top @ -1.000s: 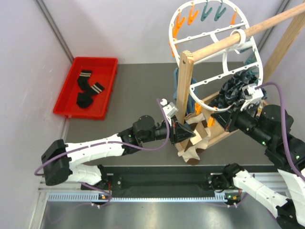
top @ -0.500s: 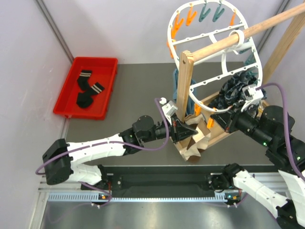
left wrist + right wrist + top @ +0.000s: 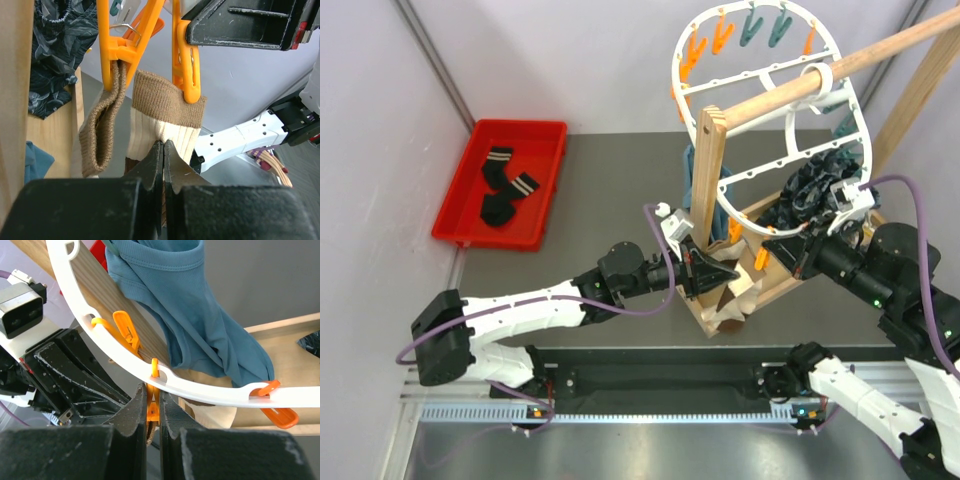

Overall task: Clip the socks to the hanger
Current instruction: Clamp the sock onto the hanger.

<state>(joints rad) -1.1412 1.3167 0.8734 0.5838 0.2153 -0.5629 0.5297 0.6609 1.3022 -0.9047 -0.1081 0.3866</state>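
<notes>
Now the left claw [image 3: 162,146] grips the cream band of a banded sock [image 3: 170,107] hanging from an orange peg [image 3: 184,65] under the hanger [image 3: 210,390]; the right claw [image 3: 152,396] apparently pinches that peg.

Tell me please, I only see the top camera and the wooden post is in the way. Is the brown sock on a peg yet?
Observer: Left wrist camera shows the sock with its brown cuff up at an orange peg; I can't tell if the peg grips it.
Operator: Who's holding the sock?
Observer: The left gripper, shut on the cream band below the cuff.
Operator: And the other arm?
Observer: Right wrist camera shows the right gripper pinching an orange peg's top, just under the white hanger.
</notes>
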